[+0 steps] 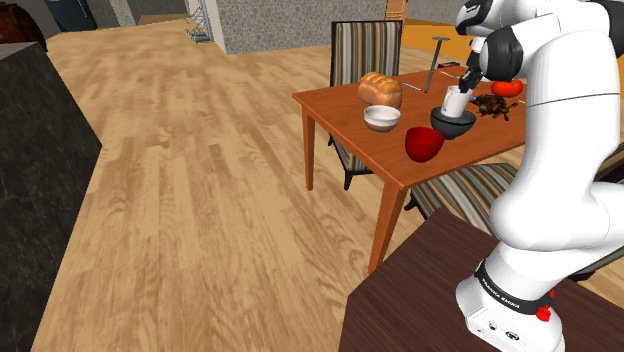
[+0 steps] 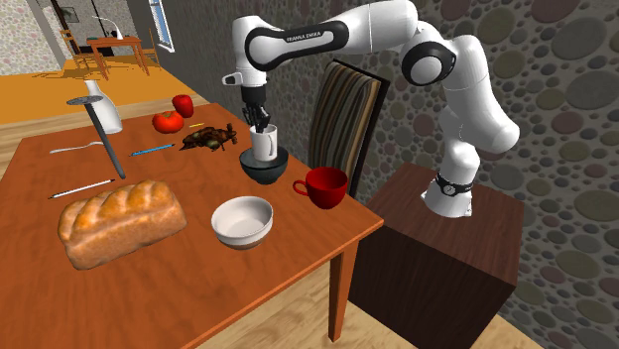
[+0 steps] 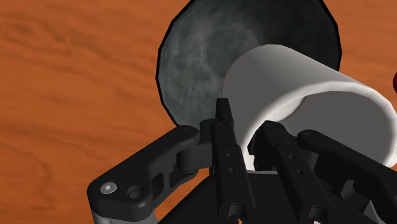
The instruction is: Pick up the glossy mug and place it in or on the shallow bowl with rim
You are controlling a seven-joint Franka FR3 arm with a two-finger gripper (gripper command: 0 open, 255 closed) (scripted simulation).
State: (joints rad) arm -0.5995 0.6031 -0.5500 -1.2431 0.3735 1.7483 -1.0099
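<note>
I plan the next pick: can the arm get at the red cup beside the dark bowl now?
Probably not yet. The red cup stands free beside the dark bowl, near the gripper, but its fingers clasp the white mug and must release it first.

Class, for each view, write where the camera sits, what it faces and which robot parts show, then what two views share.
Shoulder view: beside the stand, facing over the floor to the table; arm and stand show.
Second exterior view: across the table, facing the arm; arm, gripper and stand show.
Wrist view: on the hand, looking down at the white mug in the dark bowl; fingers show.
Shared: both exterior views show the bread loaf.
</note>
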